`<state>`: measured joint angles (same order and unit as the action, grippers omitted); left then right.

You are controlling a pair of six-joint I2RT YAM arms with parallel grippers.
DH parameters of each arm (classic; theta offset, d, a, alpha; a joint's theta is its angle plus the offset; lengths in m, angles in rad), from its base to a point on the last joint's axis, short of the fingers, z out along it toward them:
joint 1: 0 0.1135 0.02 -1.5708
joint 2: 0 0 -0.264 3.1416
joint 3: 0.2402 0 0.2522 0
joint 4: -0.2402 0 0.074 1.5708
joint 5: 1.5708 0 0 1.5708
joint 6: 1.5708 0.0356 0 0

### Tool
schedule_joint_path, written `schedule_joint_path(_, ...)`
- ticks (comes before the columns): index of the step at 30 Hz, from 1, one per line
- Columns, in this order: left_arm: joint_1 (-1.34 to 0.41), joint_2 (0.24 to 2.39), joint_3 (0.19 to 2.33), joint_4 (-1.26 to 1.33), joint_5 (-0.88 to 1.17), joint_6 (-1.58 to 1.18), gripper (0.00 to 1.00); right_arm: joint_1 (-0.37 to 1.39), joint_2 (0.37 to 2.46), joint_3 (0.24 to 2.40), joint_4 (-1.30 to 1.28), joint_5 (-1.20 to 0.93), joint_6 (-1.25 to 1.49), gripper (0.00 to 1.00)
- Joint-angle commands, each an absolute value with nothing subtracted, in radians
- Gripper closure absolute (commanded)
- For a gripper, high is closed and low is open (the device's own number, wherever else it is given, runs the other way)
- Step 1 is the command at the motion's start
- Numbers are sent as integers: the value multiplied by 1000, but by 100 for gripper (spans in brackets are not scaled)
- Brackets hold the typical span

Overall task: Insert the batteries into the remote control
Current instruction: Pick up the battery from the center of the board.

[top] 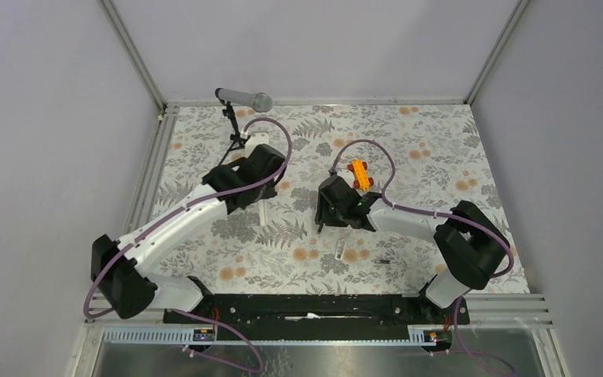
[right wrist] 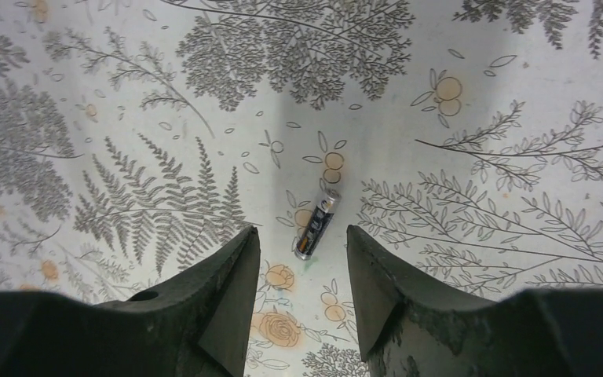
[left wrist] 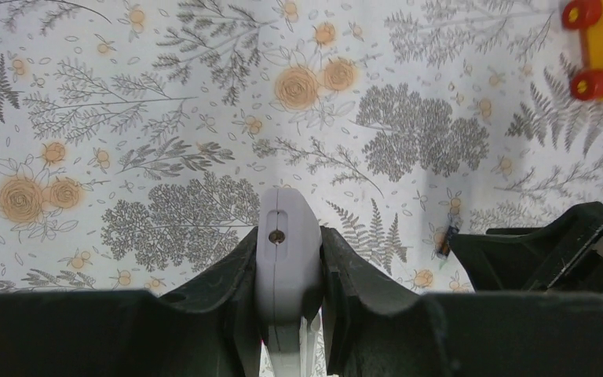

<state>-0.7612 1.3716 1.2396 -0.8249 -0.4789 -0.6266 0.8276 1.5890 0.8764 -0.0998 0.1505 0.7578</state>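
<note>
My left gripper [left wrist: 286,236] is shut on the slim white remote control [left wrist: 286,208], gripping its long sides; its end sticks out ahead of the fingers. In the top view the remote [top: 263,214] pokes out below the left gripper [top: 259,192]. My right gripper [right wrist: 301,230] is open, low over the cloth, with one dark battery [right wrist: 316,224] lying between and just ahead of its fingertips, not touched. That battery also shows in the left wrist view [left wrist: 445,240]. A second battery [top: 382,261] lies on the cloth nearer the arm bases, right of centre.
An orange toy car [top: 359,174] stands just behind the right gripper [top: 324,218]. A small flat white cover piece [top: 338,250] lies near the second battery. A microphone on a stand [top: 243,98] is at the back left. Metal frame rails edge the flowered cloth.
</note>
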Motion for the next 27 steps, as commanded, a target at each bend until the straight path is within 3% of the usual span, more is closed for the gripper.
schedule_joint_path(1,-725,1283,1161,-730,-510,-655,100,838,1644,958,-261,219,783,48)
schedule_joint_path(7,-671,1192,1094,-640,-454,-641,100,850,1761,1050,-425,270,822,51)
schedule_joint_path(15,-639,1175,1063,-611,-400,-619,100,857,1785,1078,-469,270,839,66)
schedule_joint_path(22,-629,1173,1039,-569,-350,-618,100,876,1792,1086,-504,288,784,69)
schedule_joint_path(27,-614,1171,1023,-530,-294,-601,100,876,1804,1086,-484,279,757,85)
